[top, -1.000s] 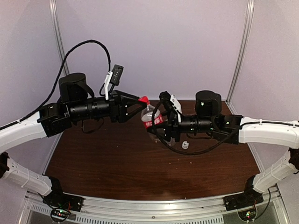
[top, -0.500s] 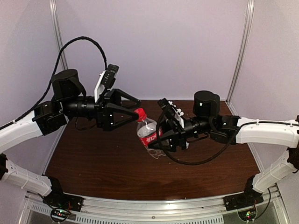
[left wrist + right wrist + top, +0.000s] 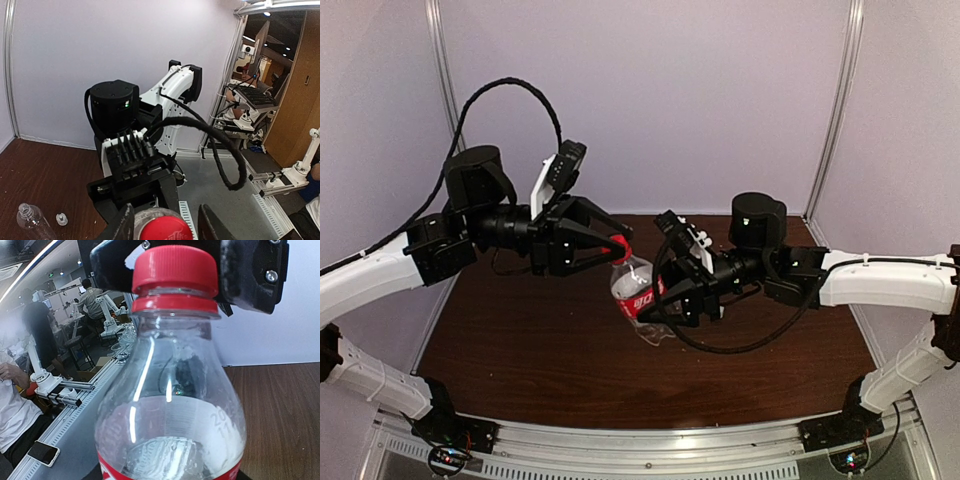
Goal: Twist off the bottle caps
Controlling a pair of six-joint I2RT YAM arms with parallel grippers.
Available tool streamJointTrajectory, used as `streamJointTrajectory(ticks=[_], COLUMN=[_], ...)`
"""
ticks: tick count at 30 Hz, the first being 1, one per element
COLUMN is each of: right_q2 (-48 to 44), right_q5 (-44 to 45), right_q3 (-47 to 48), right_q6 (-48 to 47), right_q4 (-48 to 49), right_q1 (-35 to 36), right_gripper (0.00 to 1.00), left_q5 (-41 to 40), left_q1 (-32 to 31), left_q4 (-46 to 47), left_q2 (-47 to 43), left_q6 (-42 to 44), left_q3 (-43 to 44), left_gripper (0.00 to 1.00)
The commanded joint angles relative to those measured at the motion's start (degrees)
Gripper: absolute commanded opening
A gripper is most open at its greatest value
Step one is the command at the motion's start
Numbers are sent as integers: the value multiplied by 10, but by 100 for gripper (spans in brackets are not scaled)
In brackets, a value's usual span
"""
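Item: small bottle (image 3: 636, 292), clear plastic with a red label band low on the body. The red cap (image 3: 620, 244) is sitting partly unscrewed on the neck with its retaining ring beneath. Location: it is hanging clear of the table (image 3: 540, 340), over the middle, tilted so the neck is leaning toward the left arm. Holder: the right gripper (image 3: 656, 300) is clamping the bottle's body around the label. Tool: the left gripper (image 3: 616, 246) is straddling the cap, parted a little wider than it. In the left wrist view a sliver of gap is showing between each of the fingers (image 3: 124, 226) and the cap, so it is gripping nothing yet. Step judged in hand: closing on the cap to twist it. Handling notes: the cap is wanting centring between the pads, and the pads are best landing on its ribbed side wall above the ring. The wrist's turning axis is needing to line up with the neck so the twist is not levering the bottle sideways. The right hold is needing to resist the turn without crushing the thin wall. Companion item: the taller bottle (image 3: 33, 221) is lying on the table, appearing uncapped, with the white cap (image 3: 61, 218) resting near it.
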Motion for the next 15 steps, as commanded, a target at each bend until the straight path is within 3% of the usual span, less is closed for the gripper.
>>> streamJointTrajectory(ticks=[1,9,12,15], right_q2=[4,-4,-14,-22], right_q5=[-14,47,176,331], right_q3=[18,22,32,31], right_q6=[6,-8,-25,-37], right_q4=[23,-12,-56,-77], right_q1=[1,0,0,5], right_gripper=[26,26,26,26], left_q5=[11,-59,-157,-303], left_q1=[3,3,2,-7], left_q4=[39,18,-1,-28], left_q2=[-6,-20,-32,-44], left_q6=[2,-6,-42,-109], left_q3=[1,-3,-1,2], left_gripper=[40,17,12,9])
